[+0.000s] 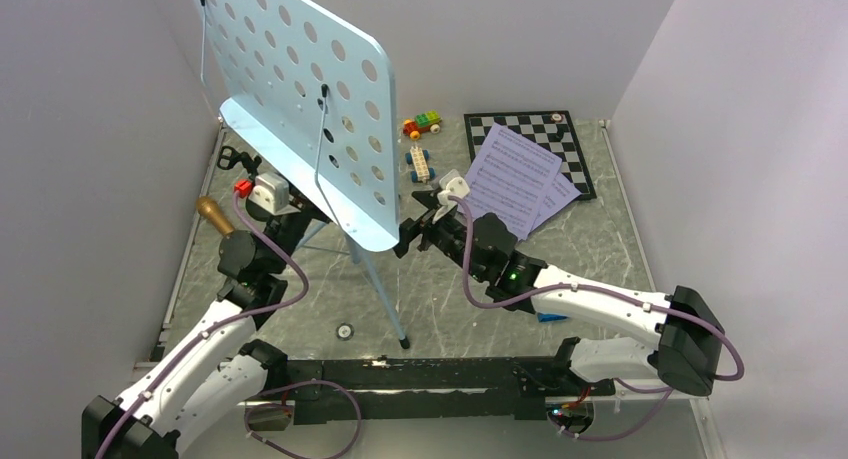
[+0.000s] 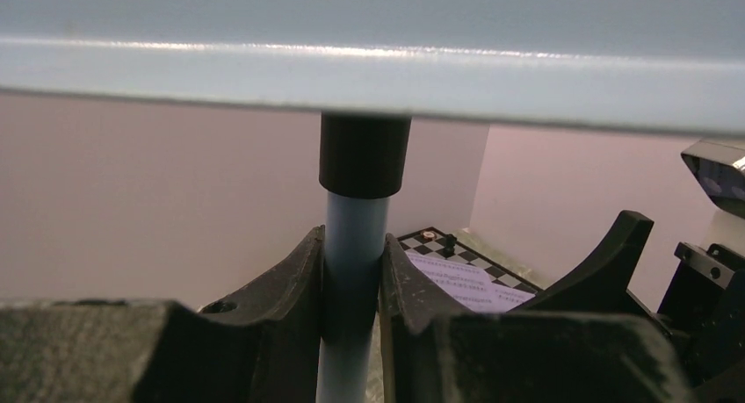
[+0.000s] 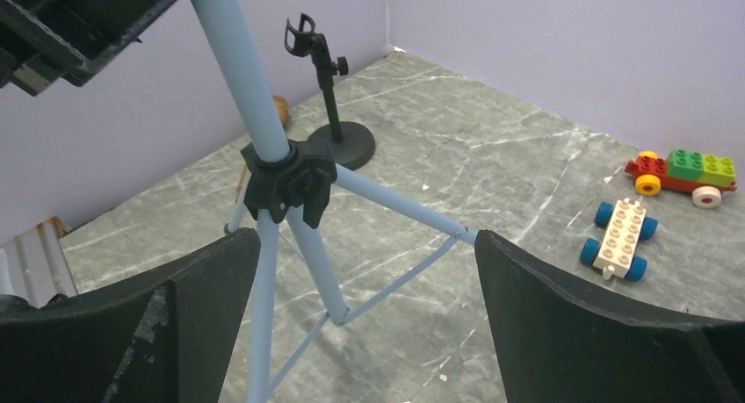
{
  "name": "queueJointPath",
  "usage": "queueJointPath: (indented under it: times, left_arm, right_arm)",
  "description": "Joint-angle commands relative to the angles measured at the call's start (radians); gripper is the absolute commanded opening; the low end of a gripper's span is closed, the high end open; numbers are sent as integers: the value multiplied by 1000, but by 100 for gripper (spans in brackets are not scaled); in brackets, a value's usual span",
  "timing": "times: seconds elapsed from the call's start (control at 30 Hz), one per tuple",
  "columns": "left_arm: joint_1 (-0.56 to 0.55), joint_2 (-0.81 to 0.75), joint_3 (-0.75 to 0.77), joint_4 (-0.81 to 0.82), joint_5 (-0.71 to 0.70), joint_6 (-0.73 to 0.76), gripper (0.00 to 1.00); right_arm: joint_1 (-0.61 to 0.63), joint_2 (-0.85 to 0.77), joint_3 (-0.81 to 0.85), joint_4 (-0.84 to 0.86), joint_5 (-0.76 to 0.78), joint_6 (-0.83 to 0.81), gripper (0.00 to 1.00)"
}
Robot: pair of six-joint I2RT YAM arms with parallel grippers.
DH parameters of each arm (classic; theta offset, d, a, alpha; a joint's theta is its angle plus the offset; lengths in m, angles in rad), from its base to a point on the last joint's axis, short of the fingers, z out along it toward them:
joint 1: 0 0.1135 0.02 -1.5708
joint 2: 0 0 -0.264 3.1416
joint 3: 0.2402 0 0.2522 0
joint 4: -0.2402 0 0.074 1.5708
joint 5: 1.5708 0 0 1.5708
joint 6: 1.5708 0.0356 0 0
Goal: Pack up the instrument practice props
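Left fingers: the pads [image 2: 294, 284] of the left gripper [image 2: 351, 276] are clamped on the light-blue pole of the music stand [image 2: 354, 236], just under its black collar [image 2: 365, 157].
Right fingers: the right gripper [image 3: 369, 333] stands spread wide with nothing held. The stand's black hub [image 3: 288, 179] and tripod legs show between its fingers, apart from both.
Microphone: the gold-brown microphone [image 1: 213, 214] lies at the table's left edge, beside the left arm.
Mic stand: the small black mic stand [image 3: 338, 140] is upright on its round base, behind the tripod near the left wall.
Music stand: the hole-punched desk is tilted, left of centre, with one foot on the table [image 1: 600, 249].
Toys: a toy brick car [image 1: 422, 125] and a wheeled brick base [image 1: 420, 164] sit right of the desk.
Sheet music: the lilac sheet-music pages [image 1: 512, 174] lie flat at right, overlapping the chessboard [image 1: 560, 134].
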Motion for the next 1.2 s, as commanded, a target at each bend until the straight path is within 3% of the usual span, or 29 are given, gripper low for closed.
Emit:
queueJointPath:
  times: [0.0,0.2,0.23,0.33,0.4,0.53,0.7,0.9,1.17]
  left_arm:
    - [-20,-5,-64,-359,40,-99,21]
    - [-20,-86,-30,-445,7,-79,34]
    - [-20,-97,-28,-451,4,-72,33]
    - [-20,-126,-30,-459,-8,-56,10]
    - [-20,-136,-34,-472,-17,-47,0]
    - [-20,-151,-50,-496,-21,-47,0]
    - [-20,-163,-66,-481,-21,-58,0]
    - [-19,-154,-57,-490,-9,-57,0]
    - [-19,-142,-50,-499,-10,-47,0]
  right_arm:
    - [-5,-19,58,60,-54,-19,98]
    - [-6,20,125,73,-98,-2,98]
    - [-7,27,139,65,-99,7,98]
    - [-32,56,184,-16,-119,84,98]
    - [-64,81,211,-88,-177,160,98]
    - [-96,104,182,-79,-241,231,96]
    - [-134,173,201,-71,-364,212,86]
    - [-149,244,247,-75,-495,197,82]
    - [-152,289,277,-52,-547,165,70]
